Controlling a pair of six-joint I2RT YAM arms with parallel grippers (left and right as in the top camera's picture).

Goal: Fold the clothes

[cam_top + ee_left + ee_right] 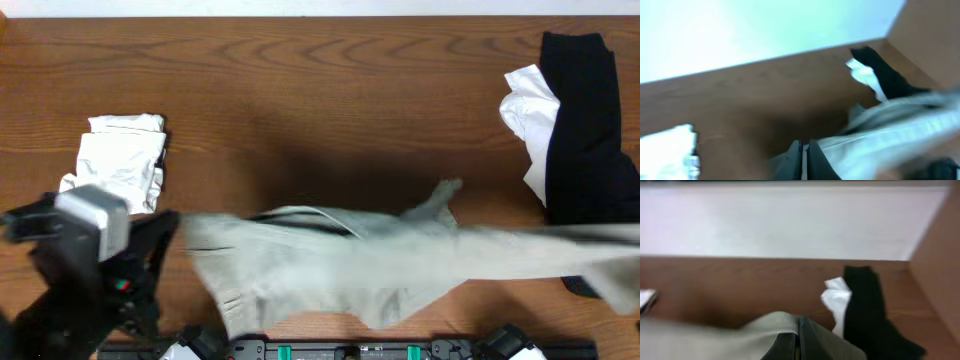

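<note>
A light grey-beige garment [380,265] is stretched out sideways above the front of the wooden table [320,90], blurred by motion. My left gripper [176,236] holds its left end. In the left wrist view the fingers [804,152] are shut on the cloth [890,130]. My right gripper [797,342] is shut on the other end of the garment [715,340]. In the overhead view that end runs off the right edge and the right gripper itself cannot be made out.
A folded white cloth [115,160] lies at the left. A black garment [585,130] and a crumpled white garment [530,110] lie at the far right, and both also show in the right wrist view [865,305]. The arm bases [360,350] sit along the front edge.
</note>
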